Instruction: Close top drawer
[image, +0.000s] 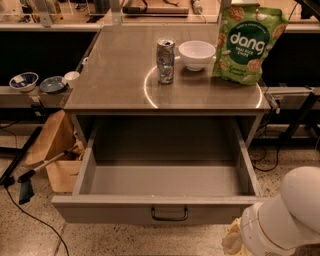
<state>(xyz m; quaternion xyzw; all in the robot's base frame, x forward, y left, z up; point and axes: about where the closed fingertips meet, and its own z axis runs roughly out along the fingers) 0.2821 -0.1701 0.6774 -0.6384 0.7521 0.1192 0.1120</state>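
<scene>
Task not yet started: the wide grey metal top drawer (110, 211) stood fully open beneath the steel tabletop (115, 75), and its cavity was empty. Nothing touched its small dark loop handle (169, 215). The gripper (233, 242) hung low, just beside the drawer's front right corner; its state could not be told. The white bowl (196, 53) on top showed no contents.

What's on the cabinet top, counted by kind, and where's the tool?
Can: 1
White bowl: 1
Green snack bag: 1
Total: 3
Tool: bottom right, just off the open top drawer's right front corner.
</scene>
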